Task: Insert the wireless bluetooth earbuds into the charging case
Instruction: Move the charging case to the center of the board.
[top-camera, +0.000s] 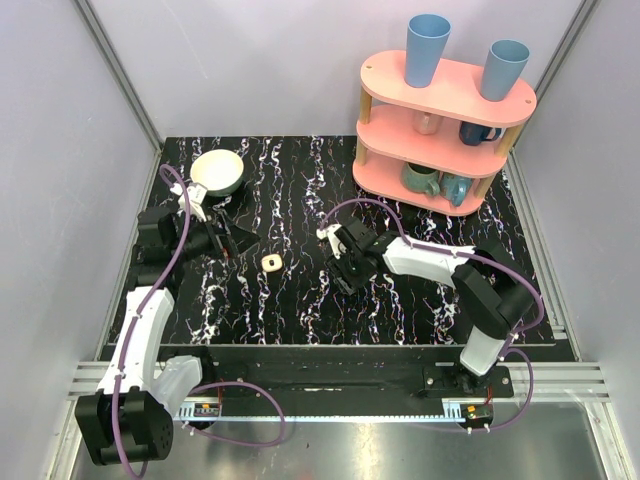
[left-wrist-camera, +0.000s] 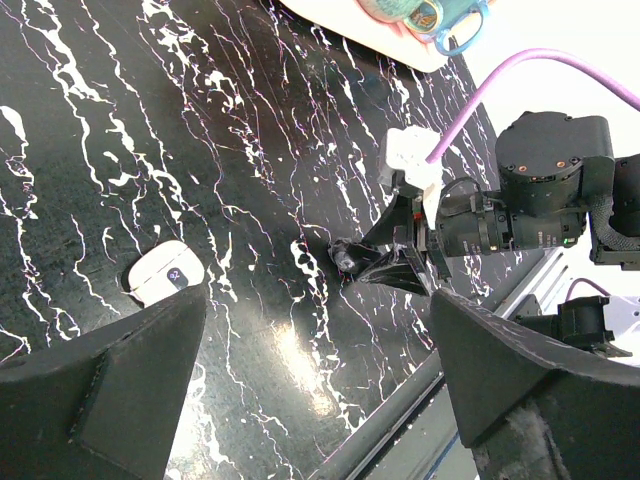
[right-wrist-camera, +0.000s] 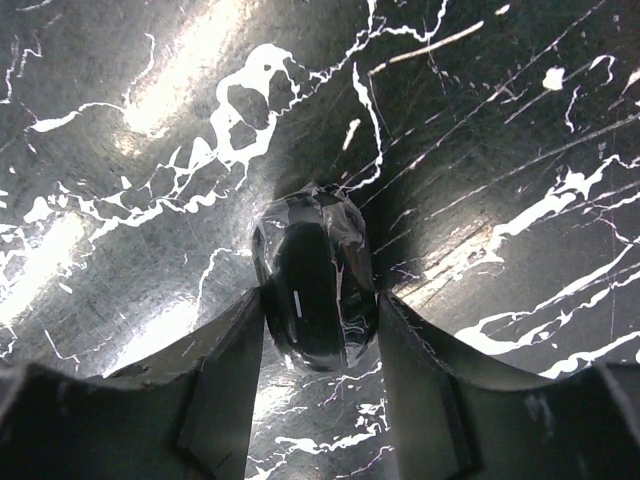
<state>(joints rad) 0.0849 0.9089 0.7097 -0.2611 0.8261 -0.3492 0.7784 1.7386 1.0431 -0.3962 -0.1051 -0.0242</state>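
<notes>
The charging case (top-camera: 270, 262), a small cream rounded square with a darker centre, lies on the black marble table between the two arms. In the left wrist view the case (left-wrist-camera: 165, 272) sits just beyond my left finger, outside the jaws. My left gripper (top-camera: 232, 243) (left-wrist-camera: 318, 330) is open wide with only bare table between its fingers. My right gripper (top-camera: 345, 275) (right-wrist-camera: 320, 320) is shut on a dark glossy oval object (right-wrist-camera: 318, 290) wrapped in clear film, low over the table. The left wrist view shows that gripper (left-wrist-camera: 375, 265) from the side. No cream-white earbuds show in any view.
A pink three-tier shelf (top-camera: 440, 120) with blue cups and mugs stands at the back right. A cream bowl (top-camera: 217, 170) sits at the back left, close behind my left arm. The table's metal front rail (left-wrist-camera: 470, 330) runs along the table's front edge.
</notes>
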